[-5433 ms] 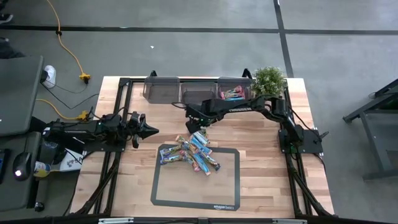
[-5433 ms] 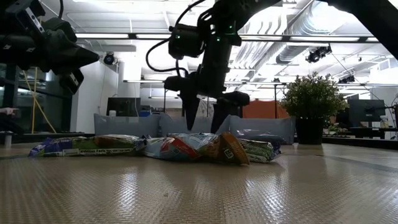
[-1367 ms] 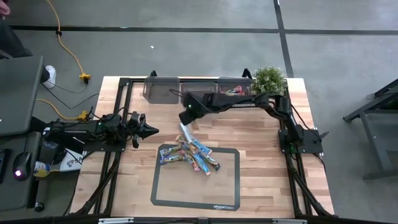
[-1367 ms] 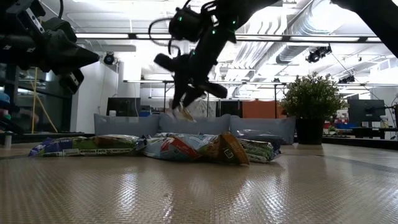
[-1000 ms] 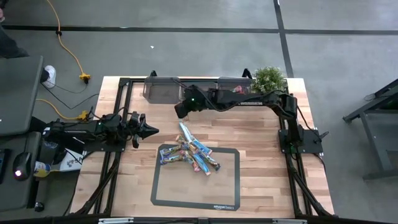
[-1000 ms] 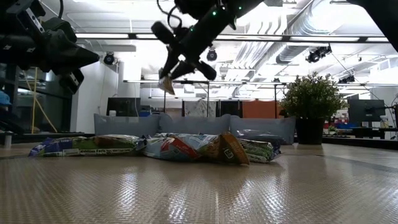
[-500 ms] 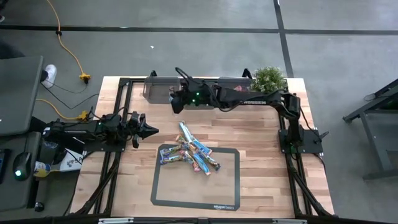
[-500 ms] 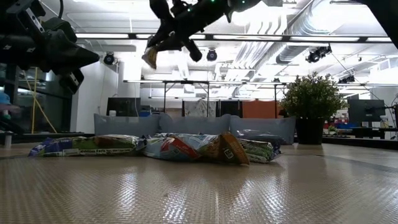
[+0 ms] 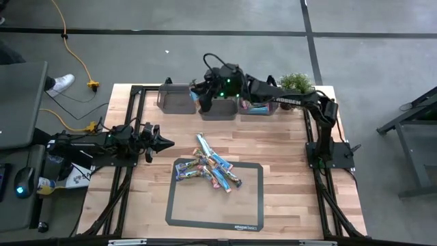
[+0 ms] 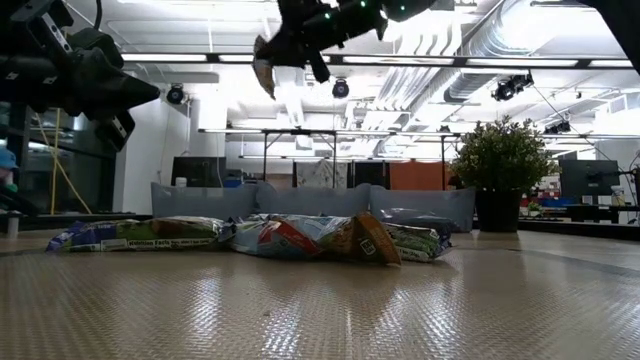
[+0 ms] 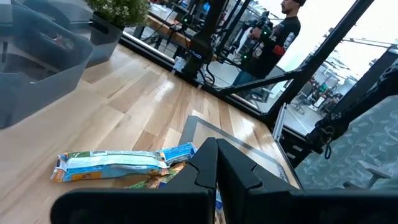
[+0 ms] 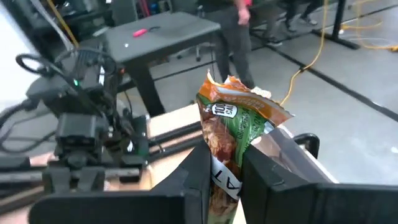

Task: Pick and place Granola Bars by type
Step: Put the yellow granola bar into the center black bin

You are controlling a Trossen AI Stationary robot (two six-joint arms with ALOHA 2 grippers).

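Observation:
A pile of granola bars point(image 9: 208, 167) in blue, orange and mixed wrappers lies flat on the table, on the far edge of a grey-outlined mat point(image 9: 215, 198). My right gripper point(image 9: 197, 93) hangs high over the far edge, above the grey bins point(image 9: 176, 98), shut on one orange-and-green bar point(image 12: 239, 121). In the low view this gripper point(image 10: 268, 62) is well above the pile point(image 10: 300, 238). My left gripper point(image 9: 164, 143) waits shut at the table's left, its fingers point(image 11: 214, 168) pointing toward the pile point(image 11: 124, 165). My right gripper pinches the orange-and-green bar between its two fingers at one end of the wrapper point(image 12: 224, 163). The rest of the bar sticks out past the fingertips, its crimped free end point(image 12: 233, 87) farthest out. The bar point(image 10: 264, 78) is lifted clear, high above the table and bins.
Three clear grey bins stand in a row along the far edge; the right one point(image 9: 258, 102) holds pink bars. A potted plant point(image 9: 295, 85) stands at the far right corner. A person point(image 12: 233, 37) stands in the room beyond the table.
My right gripper has carried the bar up and toward the table's far edge, from above the pile to over the bins, turning as it went. The bar has been grasped since the earlier pictures. A blue bar in the pile has shifted.

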